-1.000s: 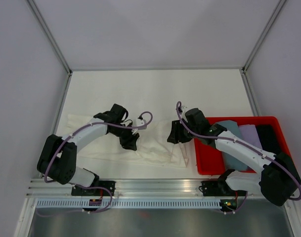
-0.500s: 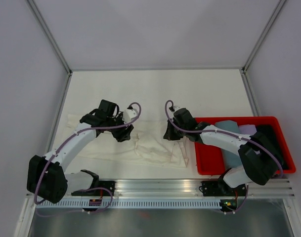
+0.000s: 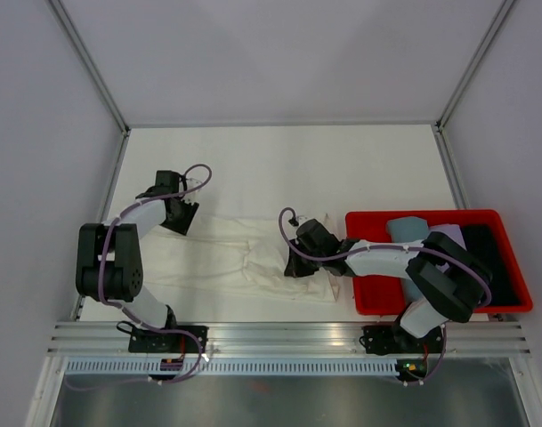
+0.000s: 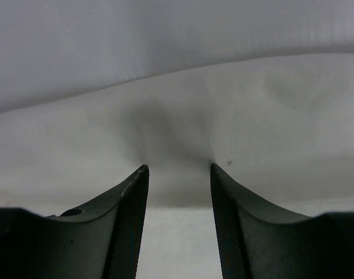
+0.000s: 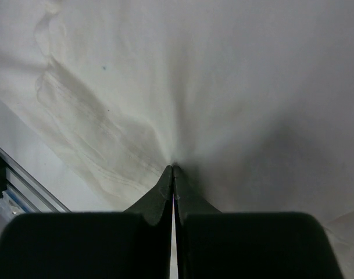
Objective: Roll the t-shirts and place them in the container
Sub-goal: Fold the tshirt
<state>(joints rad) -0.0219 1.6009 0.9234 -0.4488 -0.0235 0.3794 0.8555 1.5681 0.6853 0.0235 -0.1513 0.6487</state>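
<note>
- Since the earlier frame the left claw [image 3: 176, 216] has swung from the middle of the cream shirt [image 3: 217, 258] out to its far left edge. The right claw [image 3: 295, 260] has come left and nearer, still over the shirt's right part.
- The shirt lies flat and wrinkled across the near half of the table [image 3: 279, 160], bunched a little beside the right claw.
- In the left wrist view the left claw [image 4: 178, 167] stands open, tips at the cloth and nothing between them.
- The right claw [image 5: 174, 168] is closed. Folds run to its tips, so it seems to pinch the shirt.
- No roll shows yet; I judge this shirt is only being spread and gripped.
- A grey-blue shirt [image 3: 406, 229] and a black shirt [image 3: 486, 253] wait in the bin, so most of the task is left.
</note>
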